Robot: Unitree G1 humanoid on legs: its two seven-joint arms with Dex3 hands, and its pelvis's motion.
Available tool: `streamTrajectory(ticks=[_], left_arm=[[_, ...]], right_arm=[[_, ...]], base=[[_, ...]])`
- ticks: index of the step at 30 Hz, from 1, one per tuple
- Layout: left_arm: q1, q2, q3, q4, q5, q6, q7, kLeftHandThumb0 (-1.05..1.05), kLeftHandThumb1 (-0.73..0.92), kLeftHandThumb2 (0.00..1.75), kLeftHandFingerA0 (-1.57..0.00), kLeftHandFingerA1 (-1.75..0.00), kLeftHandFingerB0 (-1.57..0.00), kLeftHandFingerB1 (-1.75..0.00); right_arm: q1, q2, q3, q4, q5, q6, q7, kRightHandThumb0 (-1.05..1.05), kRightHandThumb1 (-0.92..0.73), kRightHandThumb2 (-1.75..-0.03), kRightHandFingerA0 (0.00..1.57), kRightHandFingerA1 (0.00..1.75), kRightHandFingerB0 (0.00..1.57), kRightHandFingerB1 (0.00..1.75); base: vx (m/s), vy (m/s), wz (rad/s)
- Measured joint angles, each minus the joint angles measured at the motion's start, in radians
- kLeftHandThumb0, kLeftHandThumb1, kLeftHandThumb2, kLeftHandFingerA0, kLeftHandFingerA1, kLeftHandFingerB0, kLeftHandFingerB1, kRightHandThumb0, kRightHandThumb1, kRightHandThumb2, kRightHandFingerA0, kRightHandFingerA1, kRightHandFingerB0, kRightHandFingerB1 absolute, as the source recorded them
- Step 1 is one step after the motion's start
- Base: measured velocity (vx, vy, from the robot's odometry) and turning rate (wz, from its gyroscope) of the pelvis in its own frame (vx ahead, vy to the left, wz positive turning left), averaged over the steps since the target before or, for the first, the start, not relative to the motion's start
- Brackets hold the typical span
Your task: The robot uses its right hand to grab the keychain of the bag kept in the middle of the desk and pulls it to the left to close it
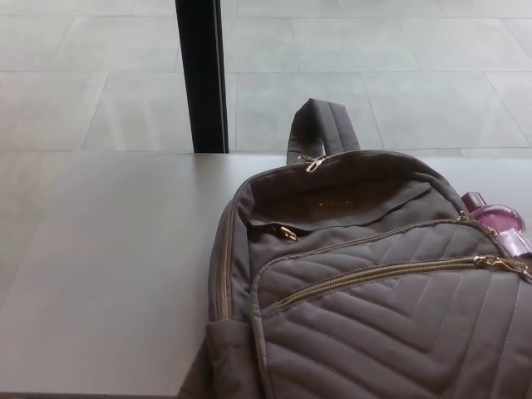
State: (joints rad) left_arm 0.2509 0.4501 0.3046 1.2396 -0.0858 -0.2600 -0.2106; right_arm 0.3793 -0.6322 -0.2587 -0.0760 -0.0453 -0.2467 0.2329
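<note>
A grey-brown quilted backpack (374,299) lies on the grey desk (108,266), filling the lower right of the head view. Its main compartment looks zipped shut at the top, with a narrow pocket opening below. One gold zipper pull (313,163) sits at the top by the carry handle (322,126). A second gold pull (287,233) hangs at the left end of the opening. The front pocket's gold zipper (382,273) runs across, with its pull (499,263) at the right. Neither hand shows.
A pink translucent object (497,220) peeks out behind the bag's right side. A black vertical post (199,75) stands beyond the desk's far edge, with pale floor tiles behind. Bare desk surface lies left of the bag.
</note>
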Motion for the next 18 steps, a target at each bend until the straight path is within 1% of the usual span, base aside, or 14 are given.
streamTrajectory(ticks=[1,2,3,4,5,7,8,11,12,13,14,16,17,18], left_arm=[[0.0,0.002,-0.003,0.0,0.001,0.0,0.001,-0.6,0.8,0.64,-0.67,-0.57,-0.55,-0.45],[0.0,0.003,-0.005,-0.001,0.002,-0.001,0.001,-0.6,0.8,0.64,-0.67,-0.57,-0.55,-0.45],[0.001,0.005,-0.006,-0.002,0.002,-0.003,0.001,-0.63,0.81,0.63,-0.68,-0.55,-0.55,-0.45],[0.003,0.007,-0.007,-0.003,0.002,-0.004,0.001,-0.62,0.8,0.64,-0.68,-0.59,-0.55,-0.46],[0.003,0.008,-0.007,-0.003,0.002,-0.005,0.001,-0.61,0.82,0.64,-0.67,-0.59,-0.54,-0.45],[0.003,0.008,-0.006,-0.001,0.002,-0.007,0.0,-0.59,0.83,0.65,-0.66,-0.55,-0.53,-0.45],[0.003,0.008,-0.006,0.0,0.002,-0.007,0.0,-0.61,0.83,0.65,-0.65,-0.55,-0.52,-0.45],[0.002,0.008,-0.006,0.005,0.002,-0.007,-0.001,-0.61,0.82,0.64,-0.66,-0.56,-0.53,-0.45],[0.001,0.008,-0.006,0.008,0.002,-0.007,-0.001,-0.61,0.83,0.64,-0.66,-0.56,-0.53,-0.45],[0.0,0.008,-0.006,0.011,0.002,-0.007,-0.001,-0.61,0.66,1.01,-0.61,-0.67,-0.49,-0.59],[0.0,0.008,-0.006,0.013,0.002,-0.007,-0.001,-0.6,0.84,0.65,-0.67,-0.58,-0.53,-0.45],[-0.001,0.008,-0.006,0.016,0.001,-0.007,-0.001,-0.6,0.84,0.65,-0.67,-0.58,-0.53,-0.45],[-0.002,0.008,-0.006,0.017,0.001,-0.007,-0.001,-0.6,0.84,0.65,-0.67,-0.58,-0.53,-0.45],[-0.002,0.008,-0.006,0.019,0.001,-0.007,-0.001,-0.61,0.85,0.65,-0.68,-0.58,-0.53,-0.45]], right_arm=[[-0.003,0.001,0.001,0.005,-0.002,-0.009,-0.005,-0.1,-0.64,-1.07,0.83,1.48,0.89,0.9],[-0.006,0.005,0.005,0.009,-0.003,-0.019,-0.008,-0.11,-0.63,-1.1,0.87,1.37,0.89,0.97],[-0.008,0.01,0.006,0.014,-0.003,-0.028,-0.01,-0.09,-0.61,-1.13,0.89,1.36,0.9,1.02],[-0.012,0.013,0.007,0.02,-0.002,-0.036,-0.013,-0.09,-0.6,-1.14,0.89,1.38,0.9,1.09],[-0.015,0.017,0.006,0.027,-0.002,-0.044,-0.016,-0.1,-0.62,-1.13,0.88,1.47,0.88,1.16],[-0.024,0.026,0.003,0.045,0.002,-0.062,-0.021,-0.11,-0.62,-1.13,0.91,1.51,0.88,1.19],[-0.025,0.03,0.002,0.052,0.004,-0.07,-0.023,-0.09,-0.65,-1.09,0.86,1.53,0.85,1.22],[-0.027,0.04,0.0,0.066,0.003,-0.093,-0.033,-0.09,-0.66,-1.08,0.86,1.57,0.84,1.23],[-0.028,0.042,0.0,0.069,0.003,-0.098,-0.036,-0.13,-0.72,-0.97,0.85,1.56,0.83,1.24],[-0.03,0.045,0.0,0.074,0.003,-0.103,-0.038,-0.12,-0.7,-0.99,0.84,1.54,0.82,1.26],[-0.031,0.047,0.001,0.076,0.004,-0.106,-0.039,-0.12,-0.67,-1.03,0.86,1.53,0.83,1.25],[-0.032,0.056,0.002,0.079,0.004,-0.113,-0.043,-0.09,-0.64,-1.07,0.86,1.53,0.83,1.24],[-0.033,0.06,0.002,0.08,0.005,-0.115,-0.044,-0.09,-0.64,-1.07,0.86,1.53,0.83,1.24],[-0.035,0.064,0.003,0.085,0.006,-0.119,-0.045,-0.13,-0.65,-1.03,0.86,1.53,0.83,1.26]], base=[[0.0,0.0,0.0],[0.0,0.0,0.0],[0.0,0.0,0.0],[0.0,0.0,0.0],[0.0,0.0,0.0],[0.0,0.0,0.0],[0.0,0.0,0.0],[0.0,0.0,0.0],[0.0,0.0,0.0],[0.0,0.0,0.0],[0.0,0.0,0.0],[0.0,0.0,0.0],[0.0,0.0,0.0],[0.0,0.0,0.0]])
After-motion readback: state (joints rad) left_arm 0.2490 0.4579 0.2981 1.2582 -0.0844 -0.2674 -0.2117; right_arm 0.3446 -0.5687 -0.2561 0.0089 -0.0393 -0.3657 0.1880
